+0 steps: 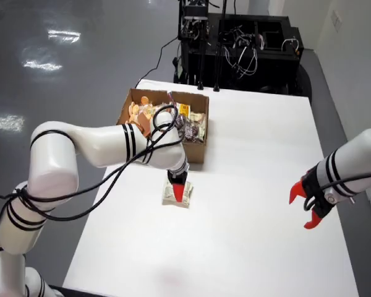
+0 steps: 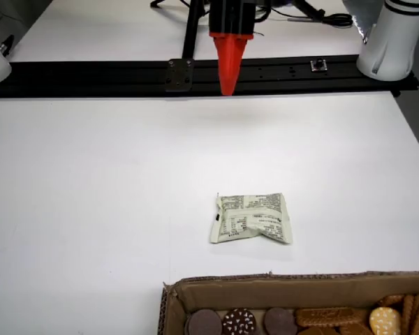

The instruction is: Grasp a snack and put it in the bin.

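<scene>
Tool (image 1: 180, 190) hangs over the snack packet (image 1: 176, 194) on the table (image 1: 247, 204); its opening cannot be told

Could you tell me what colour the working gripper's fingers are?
Bright red-orange fingers, clearest in the view from above, over the white printed snack packet.

The snack packet (image 2: 252, 218) is a small, white, crinkled pouch with dark print. It lies flat on the white table (image 2: 91, 209), just in front of the open cardboard box (image 1: 198, 150), not touching it. The box holds biscuits and wrapped snacks. In the overhead view, my gripper (image 1: 179, 189) partly covers the packet.
</scene>
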`<action>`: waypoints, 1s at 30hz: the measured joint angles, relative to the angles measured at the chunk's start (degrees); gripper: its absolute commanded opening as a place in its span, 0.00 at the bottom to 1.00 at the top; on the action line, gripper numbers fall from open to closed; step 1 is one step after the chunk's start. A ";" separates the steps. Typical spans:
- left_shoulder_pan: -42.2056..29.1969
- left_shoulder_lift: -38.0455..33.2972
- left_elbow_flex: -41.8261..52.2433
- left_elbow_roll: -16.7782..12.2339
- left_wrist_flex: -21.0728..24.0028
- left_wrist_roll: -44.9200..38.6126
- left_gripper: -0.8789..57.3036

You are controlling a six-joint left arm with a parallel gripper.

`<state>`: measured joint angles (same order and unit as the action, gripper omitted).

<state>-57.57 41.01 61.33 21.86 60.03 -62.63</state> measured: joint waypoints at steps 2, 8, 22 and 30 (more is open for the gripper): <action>0.51 0.12 0.89 0.31 -0.77 -0.30 0.81; 1.56 0.64 3.96 1.74 -3.38 -1.90 0.83; 3.12 4.69 6.25 4.66 -8.71 -3.38 0.86; 4.20 6.89 6.23 4.95 -11.66 -3.73 0.87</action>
<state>-53.37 47.90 67.57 26.81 48.37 -66.35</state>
